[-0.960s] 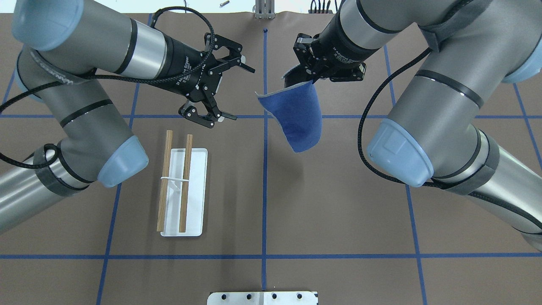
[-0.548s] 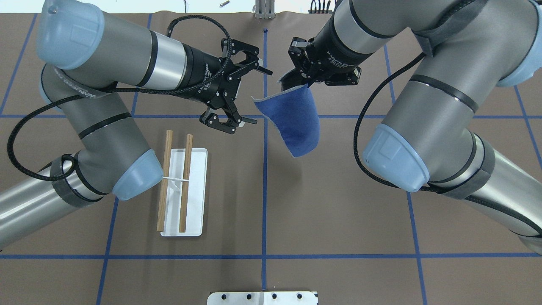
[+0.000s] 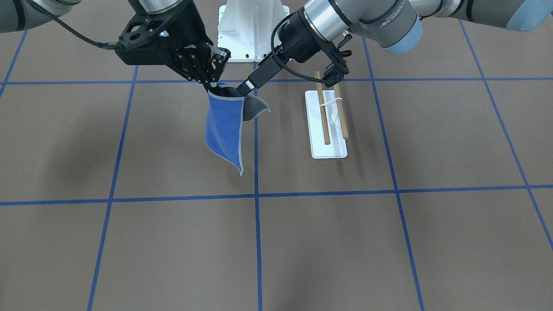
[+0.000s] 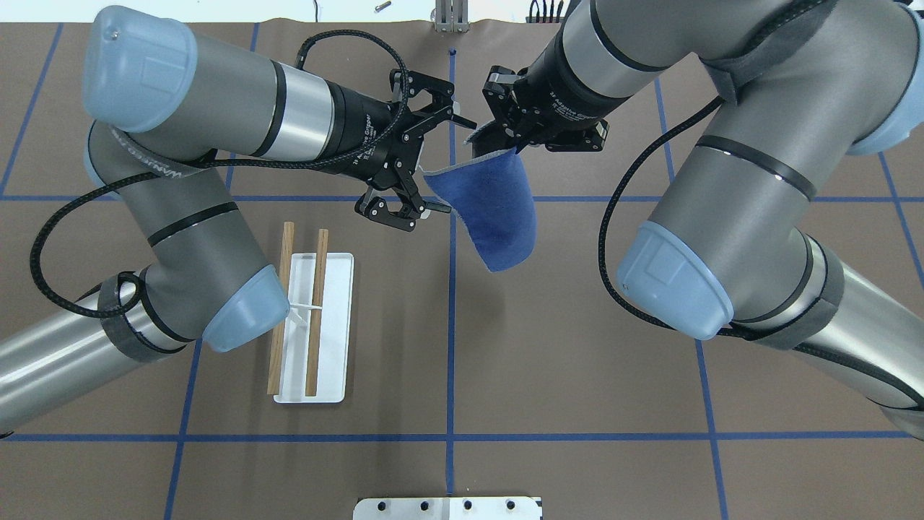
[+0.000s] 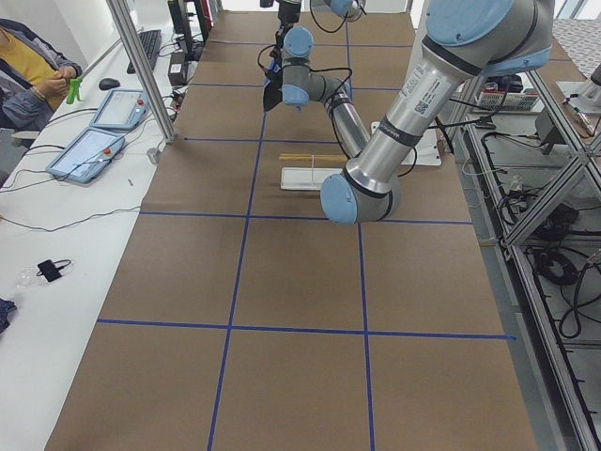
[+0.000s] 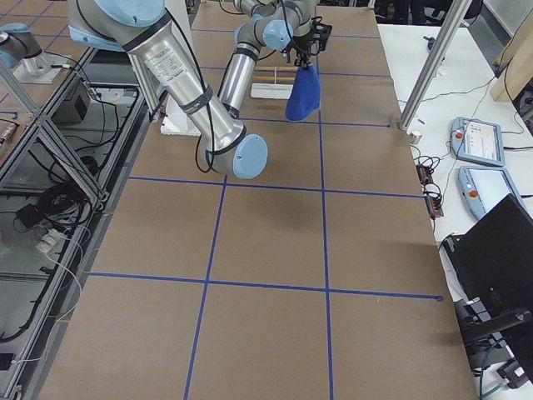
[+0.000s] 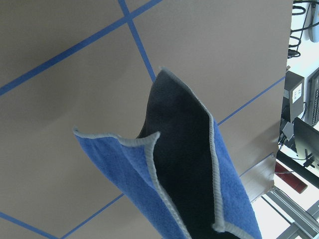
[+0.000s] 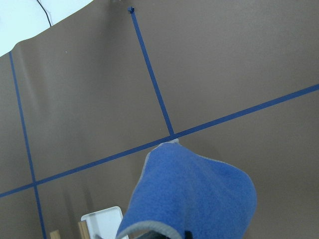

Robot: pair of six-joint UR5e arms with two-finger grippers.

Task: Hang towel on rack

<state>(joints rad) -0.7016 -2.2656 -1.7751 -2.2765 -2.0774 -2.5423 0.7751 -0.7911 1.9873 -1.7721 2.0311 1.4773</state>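
The towel [image 4: 498, 217] hangs in the air over the table's middle, blue face out, dark grey inside the fold. My right gripper [image 4: 509, 141] is shut on its top corner; it also shows in the front-facing view [image 3: 211, 86]. My left gripper [image 4: 446, 166] is open, with its jaws on either side of the towel's free left edge, not touching that I can tell. The left wrist view shows the towel [image 7: 184, 164] close up. The rack [image 4: 314, 318], two wooden dowels over a white base plate [image 4: 338, 339], stands bare to the left.
A white bolted pedestal [image 3: 252, 26] stands at the robot's base. A metal plate [image 4: 447, 508] sits at the table's near edge. A seated operator [image 5: 28, 75] and tablets are beside the table's far side.
My left gripper has moved right, up to the towel's free edge, still open. My right gripper has shifted slightly left with the towel.
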